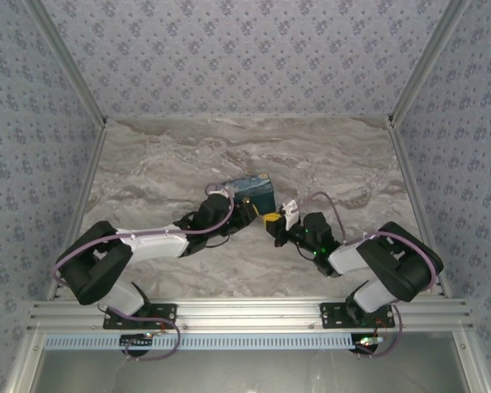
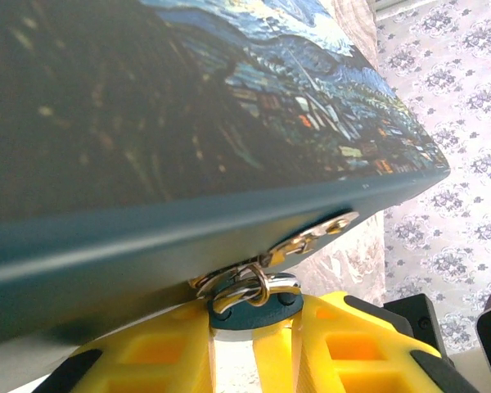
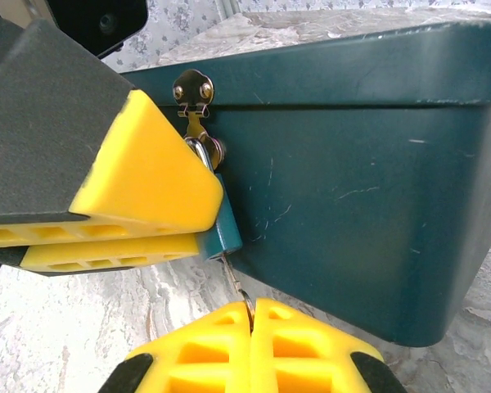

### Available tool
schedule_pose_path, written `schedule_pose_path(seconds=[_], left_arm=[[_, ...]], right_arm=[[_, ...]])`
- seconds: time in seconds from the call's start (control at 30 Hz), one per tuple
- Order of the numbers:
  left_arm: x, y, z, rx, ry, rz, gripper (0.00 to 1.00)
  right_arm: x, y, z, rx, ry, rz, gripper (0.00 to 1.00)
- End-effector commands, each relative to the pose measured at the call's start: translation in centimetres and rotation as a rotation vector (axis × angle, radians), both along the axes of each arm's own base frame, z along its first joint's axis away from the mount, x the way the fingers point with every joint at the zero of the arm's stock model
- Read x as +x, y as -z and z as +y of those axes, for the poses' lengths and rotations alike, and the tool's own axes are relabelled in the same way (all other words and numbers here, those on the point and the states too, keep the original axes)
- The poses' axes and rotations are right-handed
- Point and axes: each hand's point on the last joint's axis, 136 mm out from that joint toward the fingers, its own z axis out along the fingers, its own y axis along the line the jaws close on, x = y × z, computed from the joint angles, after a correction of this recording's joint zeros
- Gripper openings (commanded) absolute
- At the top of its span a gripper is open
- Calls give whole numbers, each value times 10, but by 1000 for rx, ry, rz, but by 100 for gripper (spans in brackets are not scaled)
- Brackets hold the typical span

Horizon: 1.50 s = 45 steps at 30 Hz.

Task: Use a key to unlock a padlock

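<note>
Left fingers [image 2: 344, 348] are gripping the padlock [image 2: 254, 313] by its teal body, one yellow pad on each side and only a narrow gap between them. The padlock is hanging against the front wall of the box [image 2: 229, 123], just under the lid seam. Its silvery shackle [image 2: 247, 288] is looping through the metal hasp [image 2: 311, 237] screwed to the box. Right fingers [image 3: 204, 356] are pressing fully together on the key [image 3: 236, 282]. Only the key's thin metal shaft is showing, sticking out of the pinch toward the box. The shaft's tip is meeting the padlock's bottom end; can't tell how far in it is going. In the right wrist view, the right fingers are sitting just below the padlock and beside the box's front wall, close to the left fingers but not touching them. In the top view the box is sitting on the marbled table [image 1: 147, 164]. Both arms are reaching to the box's near side, the left arm from the box's left and the right arm from its right.
</note>
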Motion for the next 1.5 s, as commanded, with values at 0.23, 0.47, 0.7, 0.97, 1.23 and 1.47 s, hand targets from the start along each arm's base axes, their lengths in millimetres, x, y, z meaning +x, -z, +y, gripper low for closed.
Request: schedule_pose_path(seconds=[0.23,0.47,0.7,0.97,1.23,1.47], left_arm=[[-3,-45,-11,-116,41,-70,25],[-5,-43,-11,-114,50,-64,25],[-6,-44,-13,-113,64,-69,25],[-7,-45,-15,-118,71,-70,25],[-7,-44,-15,-115,78,-68,25],[-8,-45,-16,-116,86,-67,25]], right_arm=[[5,-18,18,55,-40,-48,0],[6,-22,21,64,-48,-54,0],[9,-26,23,95,-48,-51,0],[11,-35,30,111,-68,-58,0],[15,-42,36,134,-85,-65,0],[22,-52,41,158,-103,-77,0]])
